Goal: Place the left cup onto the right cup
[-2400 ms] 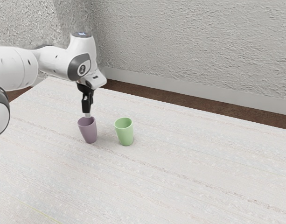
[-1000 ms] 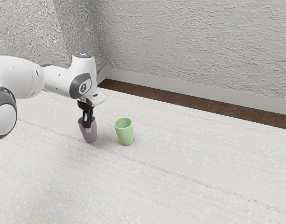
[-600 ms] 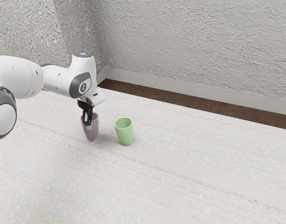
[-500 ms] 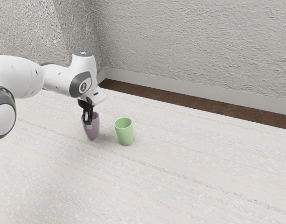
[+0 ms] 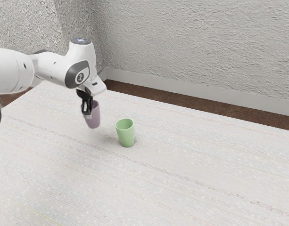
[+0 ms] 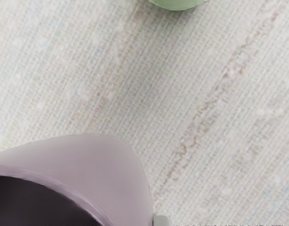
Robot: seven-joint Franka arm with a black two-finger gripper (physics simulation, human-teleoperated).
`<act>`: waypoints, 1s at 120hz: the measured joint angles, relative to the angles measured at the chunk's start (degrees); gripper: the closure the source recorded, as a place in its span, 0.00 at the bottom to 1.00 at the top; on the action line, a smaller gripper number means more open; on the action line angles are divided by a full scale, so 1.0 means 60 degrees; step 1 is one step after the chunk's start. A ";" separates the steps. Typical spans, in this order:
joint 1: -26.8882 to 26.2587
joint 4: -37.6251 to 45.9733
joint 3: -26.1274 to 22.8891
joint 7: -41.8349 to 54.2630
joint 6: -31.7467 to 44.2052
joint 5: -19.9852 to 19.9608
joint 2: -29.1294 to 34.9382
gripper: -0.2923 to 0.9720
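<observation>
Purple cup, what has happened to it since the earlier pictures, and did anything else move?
The gripper came down onto the purple cup, shut on its rim and raised it clear of the table; it now hangs slightly tilted, to the exterior view's left of the green cup. The green cup stayed upright in place.

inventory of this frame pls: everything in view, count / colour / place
table: 1, whitish woodgrain, foreground
wall: 1, grey, textured, behind the table
floor: 1 strip, brown, between table and wall
green cup: 1, light green, upright on the table
purple cup: 1, pale purple, held off the table, to the exterior view's left of the green cup
arm: 1, white and grey, enters from the exterior view's left
hand: 1, black, shut on the purple cup's rim
</observation>
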State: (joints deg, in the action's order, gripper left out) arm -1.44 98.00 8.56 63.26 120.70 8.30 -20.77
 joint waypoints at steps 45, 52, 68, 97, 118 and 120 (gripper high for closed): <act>-0.0373 0.0209 0.0002 -0.0244 -0.0124 0.0497 0.0772 0.85; -0.0449 0.0211 -0.0004 -0.0284 -0.0135 0.0562 0.0793 0.85; -0.0709 0.0195 -0.0007 -0.0361 -0.0152 0.0645 0.0784 0.85; -0.1125 0.0131 0.0006 -0.0477 -0.0157 0.0758 0.0793 0.85; -0.1342 0.0110 0.0007 -0.0563 -0.0157 0.0866 0.0840 0.85; -0.1351 0.0106 0.0007 -0.0570 -0.0156 0.0870 0.0842 0.85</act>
State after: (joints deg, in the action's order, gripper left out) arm -9.55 98.64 8.61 59.84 119.76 13.52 -15.72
